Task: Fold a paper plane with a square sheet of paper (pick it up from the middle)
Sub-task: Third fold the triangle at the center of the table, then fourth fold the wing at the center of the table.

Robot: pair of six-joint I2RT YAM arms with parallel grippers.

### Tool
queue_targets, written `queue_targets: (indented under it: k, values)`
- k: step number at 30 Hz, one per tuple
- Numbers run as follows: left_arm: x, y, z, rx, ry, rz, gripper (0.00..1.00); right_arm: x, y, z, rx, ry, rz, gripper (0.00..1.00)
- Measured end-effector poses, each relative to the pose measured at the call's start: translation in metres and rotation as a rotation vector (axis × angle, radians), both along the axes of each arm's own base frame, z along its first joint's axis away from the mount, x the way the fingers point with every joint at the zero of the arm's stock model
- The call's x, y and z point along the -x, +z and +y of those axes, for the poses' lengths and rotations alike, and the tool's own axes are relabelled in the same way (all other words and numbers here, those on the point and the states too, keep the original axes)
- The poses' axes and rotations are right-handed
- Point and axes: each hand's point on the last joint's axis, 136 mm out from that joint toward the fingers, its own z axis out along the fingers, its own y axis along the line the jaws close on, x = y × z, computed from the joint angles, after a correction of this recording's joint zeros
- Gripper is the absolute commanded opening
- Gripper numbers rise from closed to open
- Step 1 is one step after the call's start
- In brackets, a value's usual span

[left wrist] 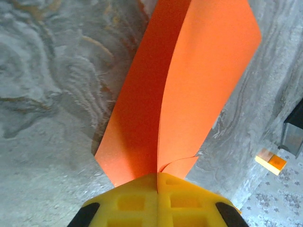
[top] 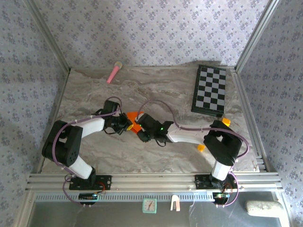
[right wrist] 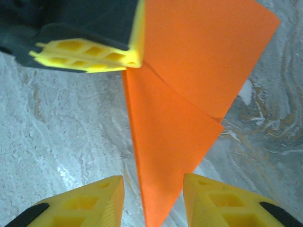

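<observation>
- The folded orange paper [left wrist: 189, 85] is held near the middle of the tabletop [top: 165, 90], between the two arms.
- Its folded edge is pinched partway along by the left jaws, which are pressed tight together on it.
- The right jaws are spread, with one on each side of the paper's pointed tip. The tip does not seem to be touched by them.
- The paper could be torn if it is pulled by the right jaws while it is squeezed by the left jaws.
- The fold could be made crooked if the tip is grabbed away from its middle line.
- The paper could be dropped if the left jaws are opened too soon.
</observation>
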Motion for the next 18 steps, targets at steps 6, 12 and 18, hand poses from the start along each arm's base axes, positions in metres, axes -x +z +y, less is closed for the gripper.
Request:
queue_targets:
  k: [6, 12, 18]
  values:
    - [0.0, 0.002, 0.002, -0.003, 0.038, 0.015, 0.06, -0.002, -0.024, 0.005, 0.073, 0.001, -0.009, 0.37]
    - [-0.001, 0.006, 0.003, 0.004, 0.054, 0.015, 0.07, -0.005, -0.033, 0.007, 0.093, -0.004, -0.009, 0.34]
    - [-0.001, 0.006, 0.003, 0.006, 0.059, 0.019, 0.07, -0.008, -0.03, 0.01, 0.088, -0.009, -0.019, 0.28]
